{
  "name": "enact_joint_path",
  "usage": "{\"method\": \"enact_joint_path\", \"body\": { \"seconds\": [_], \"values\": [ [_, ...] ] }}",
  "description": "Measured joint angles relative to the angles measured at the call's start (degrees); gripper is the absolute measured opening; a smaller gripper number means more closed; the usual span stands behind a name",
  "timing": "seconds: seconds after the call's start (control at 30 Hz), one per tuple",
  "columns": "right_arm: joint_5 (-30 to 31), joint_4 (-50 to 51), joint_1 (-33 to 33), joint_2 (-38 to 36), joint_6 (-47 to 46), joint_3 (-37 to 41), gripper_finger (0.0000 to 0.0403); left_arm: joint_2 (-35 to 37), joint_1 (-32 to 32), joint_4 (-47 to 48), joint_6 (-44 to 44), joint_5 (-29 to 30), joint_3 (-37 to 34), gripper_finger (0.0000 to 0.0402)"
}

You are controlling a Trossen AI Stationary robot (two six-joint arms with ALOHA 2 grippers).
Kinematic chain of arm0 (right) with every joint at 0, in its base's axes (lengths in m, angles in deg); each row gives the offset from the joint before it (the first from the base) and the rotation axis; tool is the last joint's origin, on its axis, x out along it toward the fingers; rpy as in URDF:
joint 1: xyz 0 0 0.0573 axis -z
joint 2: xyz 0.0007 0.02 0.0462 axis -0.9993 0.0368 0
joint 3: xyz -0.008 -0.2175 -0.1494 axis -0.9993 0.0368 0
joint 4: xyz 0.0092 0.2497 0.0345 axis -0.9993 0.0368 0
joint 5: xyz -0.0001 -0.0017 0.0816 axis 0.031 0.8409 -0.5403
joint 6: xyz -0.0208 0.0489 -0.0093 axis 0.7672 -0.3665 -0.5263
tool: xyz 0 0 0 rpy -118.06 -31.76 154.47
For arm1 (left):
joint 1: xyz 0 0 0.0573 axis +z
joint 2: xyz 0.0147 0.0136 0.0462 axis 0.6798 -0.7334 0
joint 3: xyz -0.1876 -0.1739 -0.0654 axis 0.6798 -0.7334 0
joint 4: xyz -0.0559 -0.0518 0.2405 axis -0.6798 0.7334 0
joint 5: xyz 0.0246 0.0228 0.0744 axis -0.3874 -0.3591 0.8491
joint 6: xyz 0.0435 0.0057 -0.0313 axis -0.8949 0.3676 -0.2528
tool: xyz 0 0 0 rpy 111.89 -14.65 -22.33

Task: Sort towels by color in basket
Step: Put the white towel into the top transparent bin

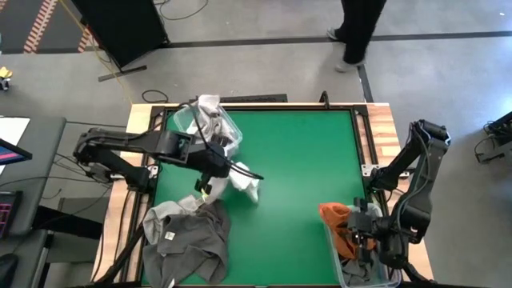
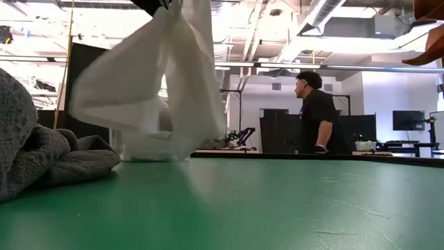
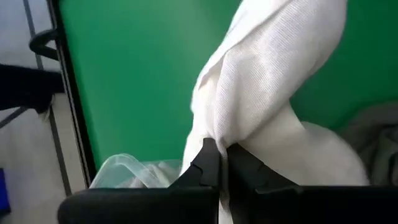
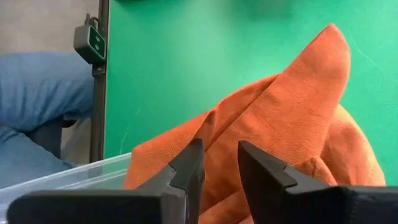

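1. Green matting covers the counter (image 1: 296, 176), which has a wooden edge and stands on a grey floor.
2. At the far side of the room a person (image 2: 319, 114) in dark clothes stands behind the counter.
3. On the left part of the counter the left hand (image 1: 210, 178) is pressed together on a white towel (image 1: 244, 182), pinching a fold of it.
4. This white towel hangs down from the left hand above the counter; in the low view its lower edge is close to the green surface.
5. A clear basket (image 1: 182, 120) is at the far left corner of the counter, with pale cloth (image 1: 210, 112) lying inside it and over its rim.
6. At the near left corner a heap of grey towels (image 1: 188, 240) lies on the counter, partly over its edge.
7. The right hand (image 1: 362, 232) is at the near right corner, above a second clear basket (image 1: 340, 260).
8. An orange towel (image 1: 336, 216) lies in this second basket and hangs over its rim toward the middle of the counter.
9. The fingers (image 4: 186, 171) of the right hand are partly spread, and the orange towel is close to them; I cannot tell if they pinch it.
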Motion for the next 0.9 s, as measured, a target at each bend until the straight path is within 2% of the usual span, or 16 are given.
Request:
{"method": "enact_joint_path", "body": {
  "seconds": [0.13,0.23,0.47,0.67,0.83,0.9],
  "values": [
    [0.0,0.2,0.0,0.9,0.0,0.0,0.0128,-0.1,-2.4,0.0,-1.6,3.0,0.3,0.0001],
    [-0.1,-0.3,0.0,1.0,-0.1,0.0,0.0128,-0.1,-2.9,-0.4,-2.8,7.9,1.7,0.0],
    [-0.2,-1.2,0.0,0.9,-0.1,0.0,0.0128,0.0,-2.0,-1.0,-5.4,24.4,8.0,0.0],
    [-0.3,-1.2,-0.1,0.9,-0.1,0.0,0.0128,0.0,-0.3,0.0,-7.6,41.3,13.7,0.0],
    [-0.3,-1.3,-0.1,0.9,-0.1,0.0,0.0128,1.9,2.3,1.9,-6.1,48.8,14.9,0.0],
    [-0.3,-1.3,-0.1,0.9,-0.1,0.0,0.0128,2.5,3.7,4.0,-2.8,49.7,14.9,0.0]
  ]
}}
